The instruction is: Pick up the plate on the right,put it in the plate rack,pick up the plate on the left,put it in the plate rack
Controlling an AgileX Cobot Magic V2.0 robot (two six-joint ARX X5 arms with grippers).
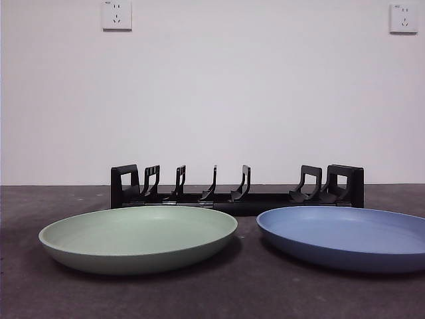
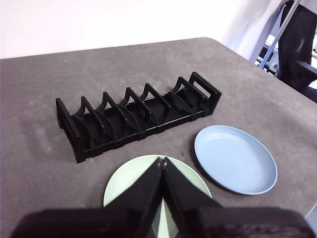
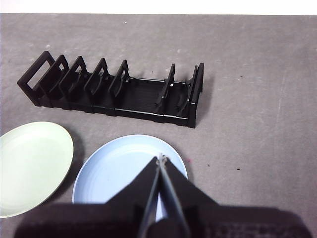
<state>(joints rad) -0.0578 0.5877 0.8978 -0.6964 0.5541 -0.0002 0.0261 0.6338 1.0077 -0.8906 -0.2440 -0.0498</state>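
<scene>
Below the right gripper's (image 3: 161, 158) closed jaws lies the blue plate (image 3: 119, 168).

Bare white wall (image 1: 265, 100) behind a dark grey table (image 1: 212, 292).
Two white wall sockets (image 1: 117, 14) sit high on the wall, one toward each upper corner; soft, even indoor light falls across the matte tabletop.

Plates (image 1: 138, 239) before plate rack (image 1: 237, 188)
</scene>
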